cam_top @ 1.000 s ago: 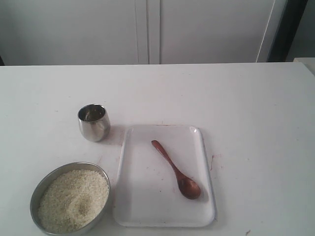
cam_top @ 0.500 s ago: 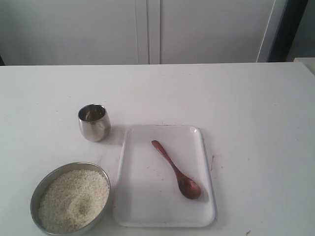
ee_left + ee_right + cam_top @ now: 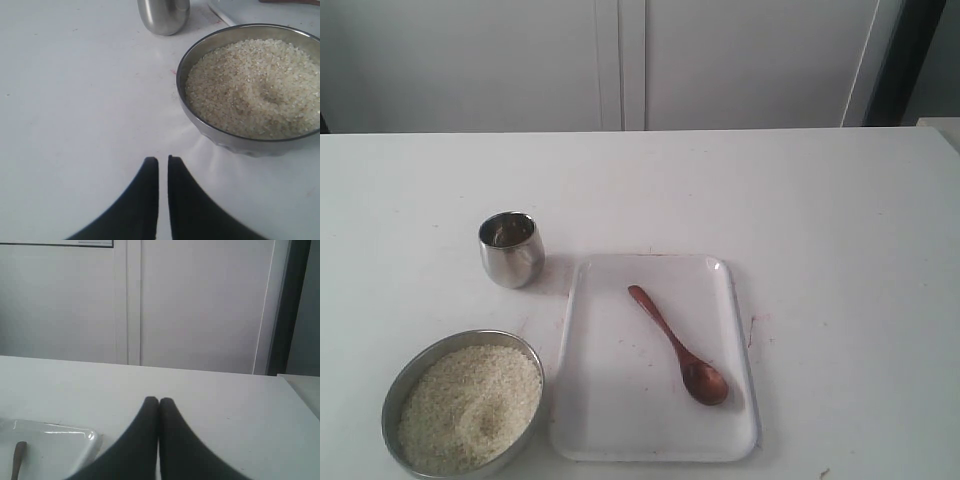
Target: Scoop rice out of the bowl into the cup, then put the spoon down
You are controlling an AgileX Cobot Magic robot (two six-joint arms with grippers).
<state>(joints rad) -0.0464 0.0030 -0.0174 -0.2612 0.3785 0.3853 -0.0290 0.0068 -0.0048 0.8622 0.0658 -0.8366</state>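
Bench (image 3: 820, 220): white top, with white cabinet doors (image 3: 740, 60) behind its far edge.

Bowl (image 3: 395, 385): stands at the near left corner of the bench. It is filled with rice (image 3: 470, 405), level to just under the rim, with a shallow dent in the surface.

Cup (image 3: 510, 248): upright, on the side of the bowl toward the far edge, apart from it. Whether it contains anything cannot be told.

Tray (image 3: 572, 330): white, rectangular, lying along the near edge about midway between the left and right edges. Its left rim is just beside the bowl.

Spoon (image 3: 678, 345): lies flat on the tray, on a diagonal. The oval end points toward the near right corner of the bench and the handle toward the far left corner. Nothing touches it.

Left gripper (image 3: 162, 162): above bare bench close to the bowl, not in contact with it. The two black fingers (image 3: 145, 200) are drawn almost together, with only a thin slit between them, and hold nothing.

Right gripper (image 3: 159, 401): above the bench, aimed toward the far edge and the cabinet doors. Its jaws are pressed together and empty. One tray corner and the tip of the spoon handle show off to one side of it.
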